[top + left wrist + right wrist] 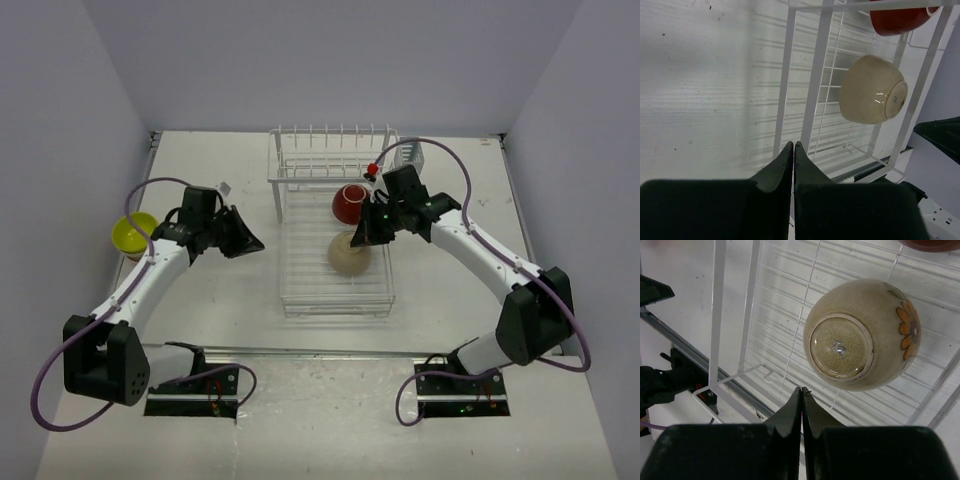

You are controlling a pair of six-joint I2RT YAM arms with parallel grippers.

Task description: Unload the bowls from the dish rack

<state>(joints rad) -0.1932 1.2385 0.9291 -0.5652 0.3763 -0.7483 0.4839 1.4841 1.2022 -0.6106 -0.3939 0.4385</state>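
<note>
Beige bowl (862, 335) upside down on dish rack (300, 290) tray, just ahead of right gripper (801, 390), fingers pressed together, empty; left gripper (793, 146) also closed, well left of rack, so right one nearer

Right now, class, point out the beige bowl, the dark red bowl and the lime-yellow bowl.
beige bowl (862, 336): right wrist view, upturned underside at the foot ring's edge.
dark red bowl (350, 204): top external view, its red side.
lime-yellow bowl (133, 235): top external view, its inner hollow.
</note>
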